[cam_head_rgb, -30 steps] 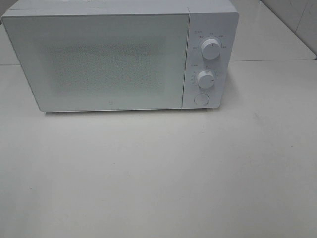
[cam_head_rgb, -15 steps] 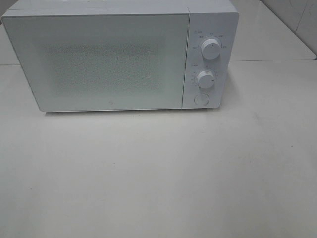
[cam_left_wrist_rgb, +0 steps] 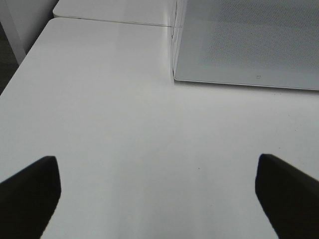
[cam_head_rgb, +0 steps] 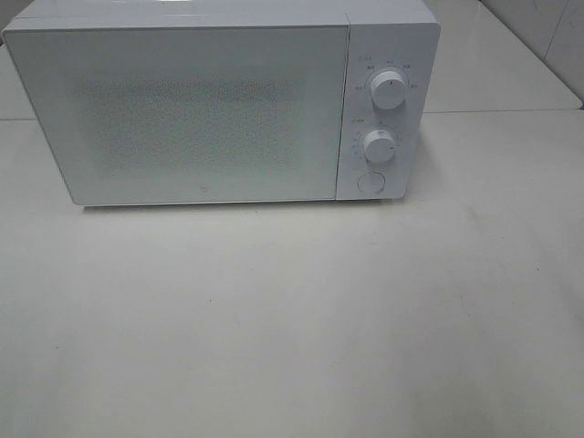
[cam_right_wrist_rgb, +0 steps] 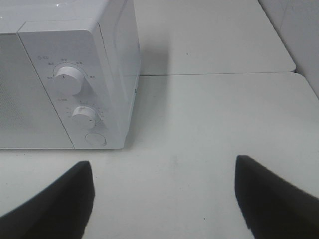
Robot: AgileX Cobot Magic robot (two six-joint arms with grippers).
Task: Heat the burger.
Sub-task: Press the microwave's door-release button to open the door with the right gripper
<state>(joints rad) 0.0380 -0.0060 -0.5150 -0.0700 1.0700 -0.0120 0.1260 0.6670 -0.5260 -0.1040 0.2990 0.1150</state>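
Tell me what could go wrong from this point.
1. The door of the microwave is shut and no burger shows in any view. Its mesh hides the inside, so a start could run it empty.
2. The upper knob, lower knob and round button sit close together. The right gripper, jaws wide open, may bump the wrong one.
3. The microwave stands loose on the smooth table, so a push could slide it.

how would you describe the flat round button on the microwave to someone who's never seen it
Find the white microwave on the table, then its narrow control panel to the right of the door. Two raised knobs sit stacked there; the button is the flat circle below them, at the panel's bottom.
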